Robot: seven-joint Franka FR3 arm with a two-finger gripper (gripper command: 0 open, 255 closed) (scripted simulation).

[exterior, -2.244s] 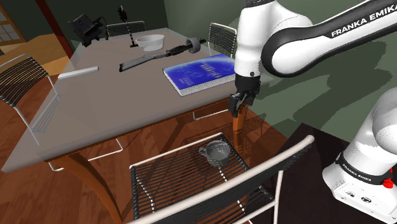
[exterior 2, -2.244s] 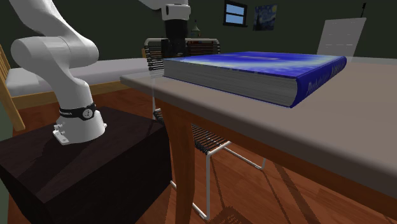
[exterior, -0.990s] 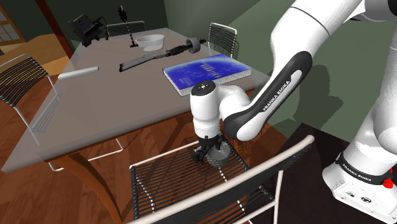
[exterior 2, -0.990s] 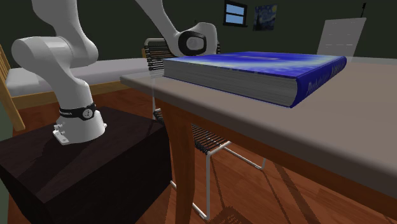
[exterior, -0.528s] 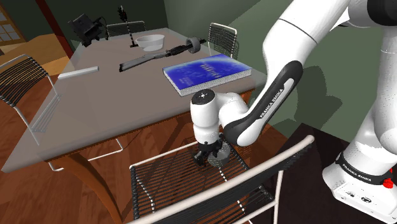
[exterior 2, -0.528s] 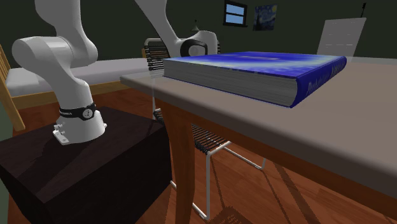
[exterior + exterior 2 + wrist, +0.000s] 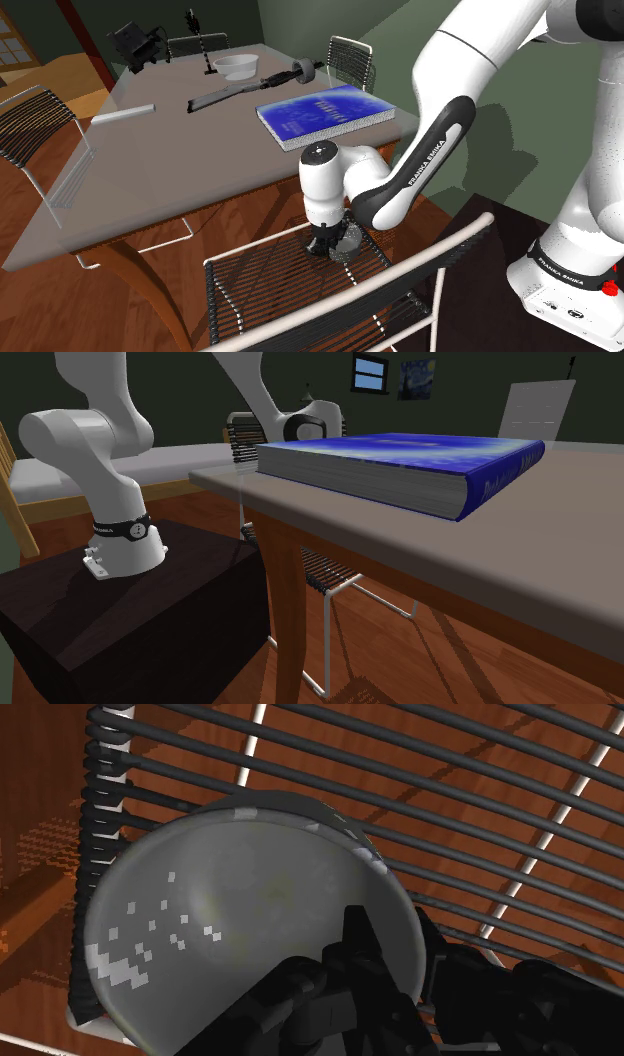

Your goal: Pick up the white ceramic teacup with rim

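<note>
The end effector [image 7: 392, 922] is narrowed onto the cup [image 7: 230, 924]: in the wrist view one black finger [image 7: 358, 954] stands inside the bowl and the other lies just outside it, with the cup's wall pinched between them. The hold takes one side of the rim only, not the whole cup.

In the shoulder view the end effector [image 7: 330, 244] points straight down at the cup [image 7: 350, 247], which rests on the wire seat of a chair [image 7: 270, 275]. The chair is drawn up at the near edge of the table [image 7: 150, 160], so the cup sits lower than the tabletop. A blue book [image 7: 322, 113] lies on the table's corner above and behind the arm's wrist.

The likely trouble is a hold on a thin, curved, smooth-looking wall. Lifted from one side, the cup would probably tip about the fingers, and it may slide out if the squeeze is light. A fall onto the open wires could roll it off the seat. The table edge is near overhead, so a lift angled toward it might knock the wrist or the cup against the table.
</note>
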